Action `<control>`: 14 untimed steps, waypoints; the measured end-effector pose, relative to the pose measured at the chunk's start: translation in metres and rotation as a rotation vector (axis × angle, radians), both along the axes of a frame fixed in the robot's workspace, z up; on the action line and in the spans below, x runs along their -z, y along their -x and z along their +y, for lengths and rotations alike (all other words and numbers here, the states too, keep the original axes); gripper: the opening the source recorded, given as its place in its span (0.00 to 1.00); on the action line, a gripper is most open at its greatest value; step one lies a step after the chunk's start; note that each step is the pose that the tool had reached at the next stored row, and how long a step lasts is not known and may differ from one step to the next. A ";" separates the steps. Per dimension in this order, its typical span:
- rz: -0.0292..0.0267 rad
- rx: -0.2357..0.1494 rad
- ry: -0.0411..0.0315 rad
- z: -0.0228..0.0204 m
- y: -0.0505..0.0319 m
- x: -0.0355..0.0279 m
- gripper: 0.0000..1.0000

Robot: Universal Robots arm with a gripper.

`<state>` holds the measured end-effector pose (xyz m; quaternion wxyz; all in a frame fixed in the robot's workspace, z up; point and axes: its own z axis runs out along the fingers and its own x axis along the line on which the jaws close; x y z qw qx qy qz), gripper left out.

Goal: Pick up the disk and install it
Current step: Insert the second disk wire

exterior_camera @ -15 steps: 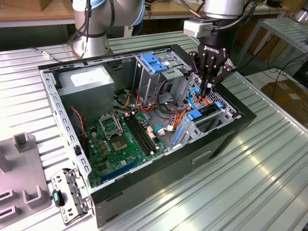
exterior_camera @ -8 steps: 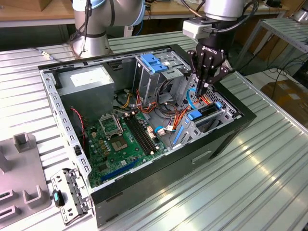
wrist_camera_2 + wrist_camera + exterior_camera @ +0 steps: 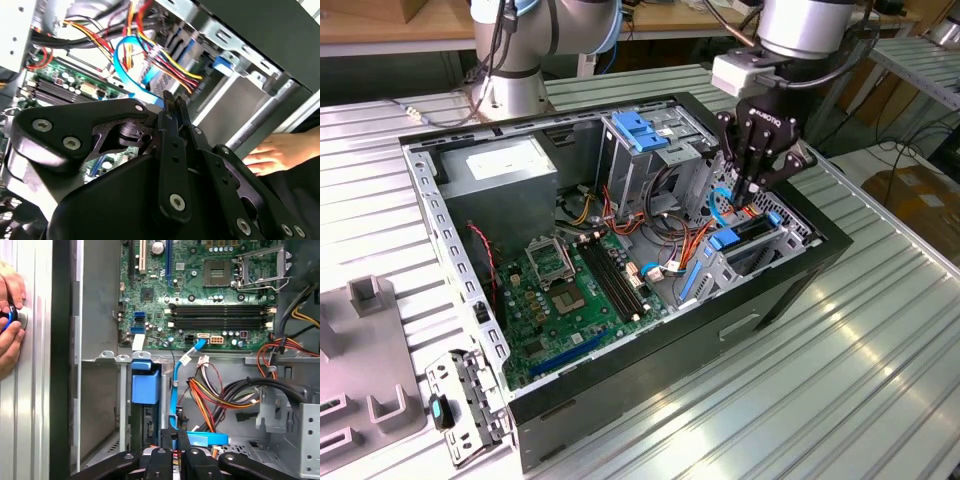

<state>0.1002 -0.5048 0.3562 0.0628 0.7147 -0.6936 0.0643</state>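
The disk [image 3: 750,231] stands on edge inside the drive cage at the case's corner on the exterior view's right, with blue rail ends [image 3: 725,240] showing on either side of it. In the first wrist view its blue rail tab [image 3: 145,385] and dark edge sit in the slot. My gripper [image 3: 753,188] hangs just above the cage, nearly shut, most likely on something thin, with a blue cable right at the fingertips. Both wrist views show the gripper [image 3: 174,439] [image 3: 173,106] close to a blue data cable [image 3: 174,390] [image 3: 131,82].
The open computer case [image 3: 670,340] lies on a ribbed metal table. Inside are the motherboard [image 3: 565,290], a grey power-supply box [image 3: 505,170], a second cage with a blue latch [image 3: 642,130] and loose coloured wires [image 3: 215,395]. A person's hand [image 3: 9,325] [image 3: 280,150] rests outside the case wall.
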 end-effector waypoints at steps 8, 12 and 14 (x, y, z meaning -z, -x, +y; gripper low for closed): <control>-0.0013 -0.007 -0.0567 -0.0201 0.0004 0.0008 0.16; -0.0042 -0.010 -0.1051 -0.0269 0.0005 0.0010 0.16; -0.0053 -0.012 -0.1158 -0.0319 0.0005 0.0013 0.16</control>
